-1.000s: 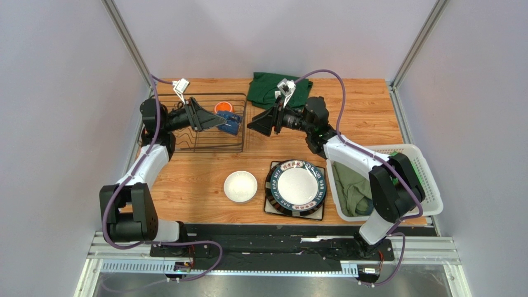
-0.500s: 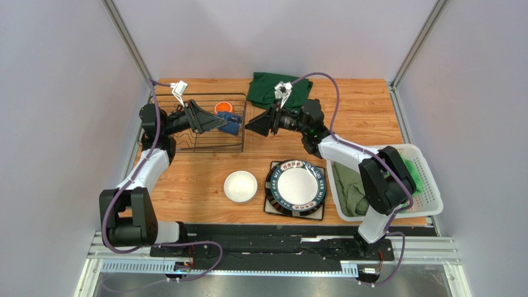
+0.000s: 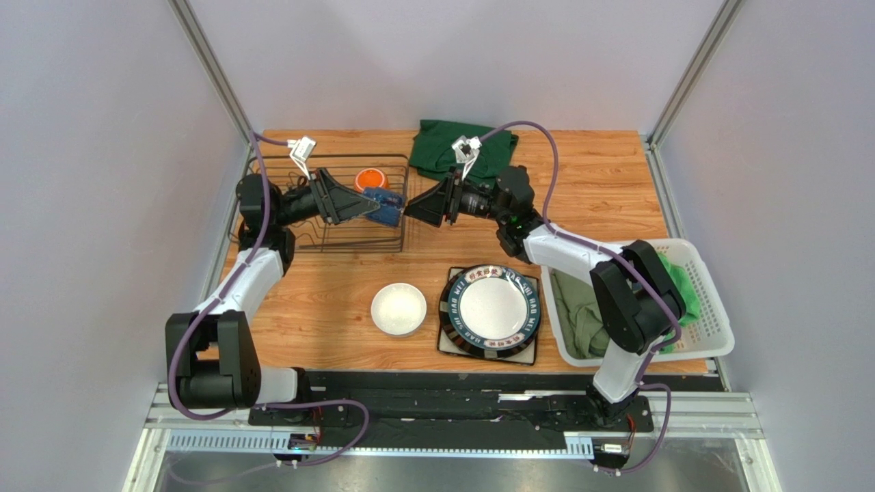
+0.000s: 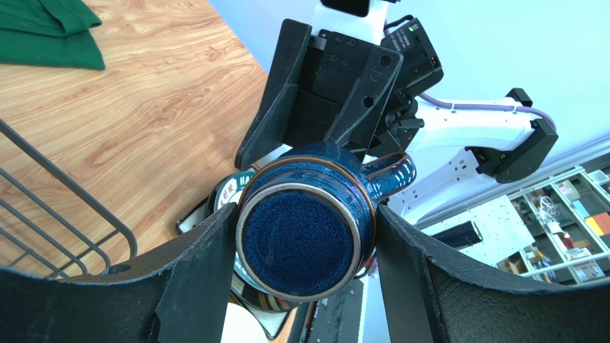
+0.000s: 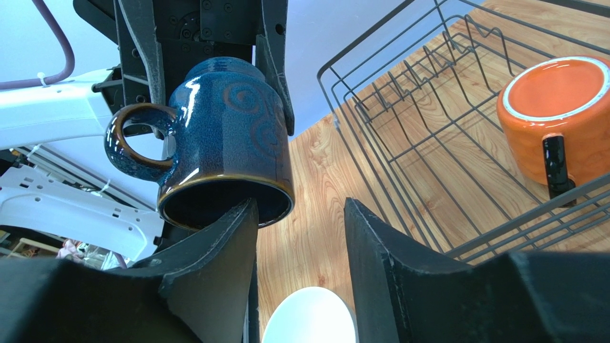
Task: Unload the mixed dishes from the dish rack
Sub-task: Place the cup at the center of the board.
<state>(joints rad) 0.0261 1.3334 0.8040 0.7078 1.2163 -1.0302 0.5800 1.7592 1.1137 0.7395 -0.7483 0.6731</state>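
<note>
**A:** Now, item one, the dark blue mug: where is it sitting?

**B:** It is hanging sideways in the air, just above the right end of the dish rack. The left gripper is clamping its fingers on the mug's body, base toward its own camera.

**A:** Why sideways?

**B:** Probably a handover. The mug's mouth is facing the right gripper, whose fingers are standing spread at the rim and gripping nothing. Whether they are touching, I cannot tell.

**A:** Material?

**B:** Glazed ceramic: glossy speckled blue, brown-edged rim, swirl relief, loop handle.

**A:** Item two?

**B:** The orange mug, also glazed, is lying inside the thin-wire rack. The small white bowl and round plate are resting on the wooden worktop.
</note>
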